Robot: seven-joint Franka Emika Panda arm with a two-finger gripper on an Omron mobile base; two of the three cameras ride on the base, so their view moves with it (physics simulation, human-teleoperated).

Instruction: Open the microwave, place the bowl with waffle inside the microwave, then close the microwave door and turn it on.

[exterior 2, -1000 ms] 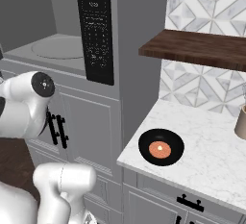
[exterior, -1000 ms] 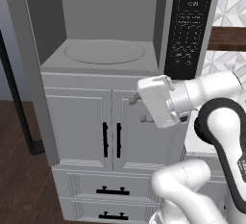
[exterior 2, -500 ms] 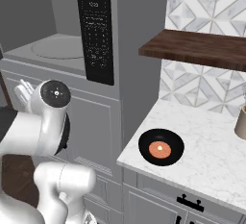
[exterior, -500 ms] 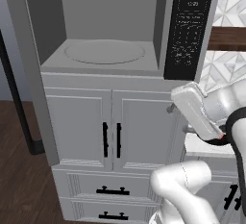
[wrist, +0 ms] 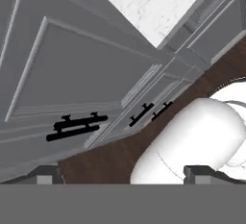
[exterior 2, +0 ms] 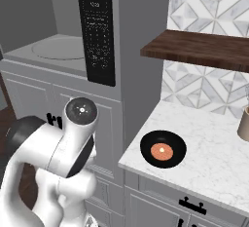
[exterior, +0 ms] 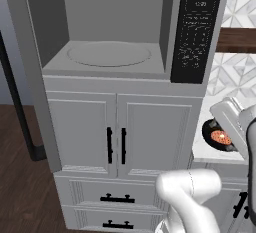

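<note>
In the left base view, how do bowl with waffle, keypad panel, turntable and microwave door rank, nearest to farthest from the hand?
1. bowl with waffle, on the counter beside the hand
2. keypad panel, above, to the left
3. turntable, farther left
4. microwave door, open at far left

Bowl with waffle (exterior: 218,137) half behind the arm; microwave door (exterior: 20,102) cut off.

- Matt grey inside the microwave (exterior: 107,42), with a glossy black keypad panel (exterior 2: 97,28).
- Glossy black bowl with waffle (exterior 2: 163,149) on a polished white marble table (exterior 2: 214,160).
- Dark brown wood on the shelf (exterior 2: 204,49) and the floor (exterior: 22,187).
</note>
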